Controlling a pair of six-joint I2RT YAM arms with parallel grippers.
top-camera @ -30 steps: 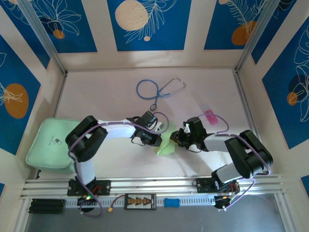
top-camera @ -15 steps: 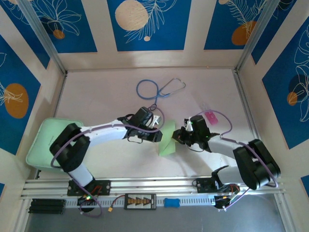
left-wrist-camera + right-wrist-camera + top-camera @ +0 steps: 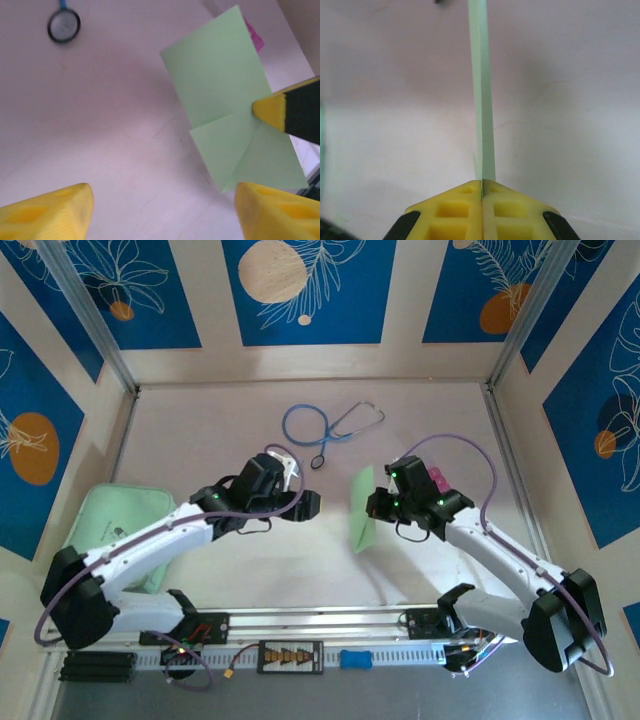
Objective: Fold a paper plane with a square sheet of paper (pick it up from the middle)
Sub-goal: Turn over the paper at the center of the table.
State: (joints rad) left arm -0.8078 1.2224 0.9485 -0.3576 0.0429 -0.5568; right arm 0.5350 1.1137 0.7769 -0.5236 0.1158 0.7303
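pinching the folded square sheet of paper [image 3: 362, 512] by one edge, the right gripper [image 3: 482, 186] is clamped tight on it, holding it above the table [image 3: 200, 430]; the left gripper [image 3: 306, 505] hangs near its left side, jaws spread wide apart.

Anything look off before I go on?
Nothing spilled or torn. The folded paper is held up edge-on, pinched by the right arm's shut jaws; the left jaws stand open, apart from it. A stethoscope lies farther back, untouched.
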